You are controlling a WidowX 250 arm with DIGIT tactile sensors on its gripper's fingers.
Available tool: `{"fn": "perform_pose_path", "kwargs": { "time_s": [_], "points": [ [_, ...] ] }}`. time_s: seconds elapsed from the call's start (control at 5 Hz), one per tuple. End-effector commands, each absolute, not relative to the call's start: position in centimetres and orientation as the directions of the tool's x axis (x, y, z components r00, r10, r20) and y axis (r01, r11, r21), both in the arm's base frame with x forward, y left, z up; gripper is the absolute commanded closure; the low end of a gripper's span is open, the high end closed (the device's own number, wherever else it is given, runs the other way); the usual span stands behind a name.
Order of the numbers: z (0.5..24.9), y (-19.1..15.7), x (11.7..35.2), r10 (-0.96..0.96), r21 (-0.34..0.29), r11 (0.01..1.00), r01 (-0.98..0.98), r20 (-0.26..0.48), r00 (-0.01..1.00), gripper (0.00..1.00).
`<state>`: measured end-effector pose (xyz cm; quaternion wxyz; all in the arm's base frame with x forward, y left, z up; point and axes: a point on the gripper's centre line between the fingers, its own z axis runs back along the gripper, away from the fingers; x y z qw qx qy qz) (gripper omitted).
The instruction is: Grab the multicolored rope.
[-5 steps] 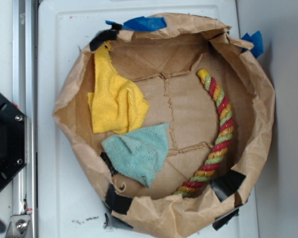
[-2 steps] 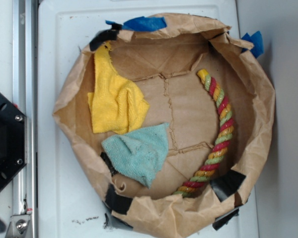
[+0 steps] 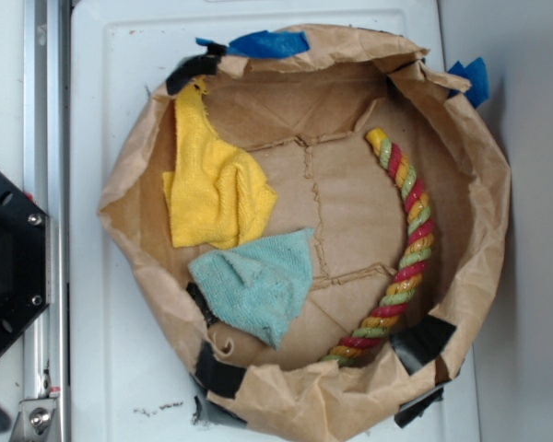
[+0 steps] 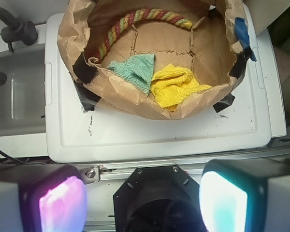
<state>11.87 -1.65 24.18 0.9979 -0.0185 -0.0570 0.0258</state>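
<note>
paper bag (image 3: 484,198): on white lid, open-topped, holds everything
multicolored rope (image 3: 408,250): curved along bag's right wall, untouched
yellow cloth (image 3: 214,189): left side
teal cloth (image 3: 256,282): bottom-left
gripper (image 4: 142,200): wide open, empty, outside bag
progress: nothing done; approach, descent, grasp all remain

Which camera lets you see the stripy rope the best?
The exterior view: the multicolored rope shows from above, whole and close, from its yellow tip down along the paper bag's wall. The wrist view shows it small and far off.
</note>
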Motion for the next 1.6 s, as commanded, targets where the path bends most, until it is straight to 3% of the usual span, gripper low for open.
{"fn": "perform_pose_path", "kwargs": {
  "time_s": [0.0,0.2,0.4,0.6,1.2,1.4],
  "points": [
    [25.0,-3.1,19.2,0.146,-0.063,0.988,-0.138,0.143,0.979,0.00],
    [24.1,-2.2,22.5,0.205,-0.048,0.979,-0.200,0.143,0.968,0.00],
    [22.5,-1.3,23.3,0.439,-0.160,0.895,-0.415,0.168,0.882,0.00],
    [20.1,0.1,23.6,0.548,-0.201,0.825,-0.528,0.054,0.835,0.00],
    [20.1,0.1,23.6,0.548,-0.201,0.825,-0.528,0.054,0.835,0.00],
    [15.2,1.5,25.8,0.580,-0.098,0.813,-0.573,0.067,0.812,0.00]
  ]
}}
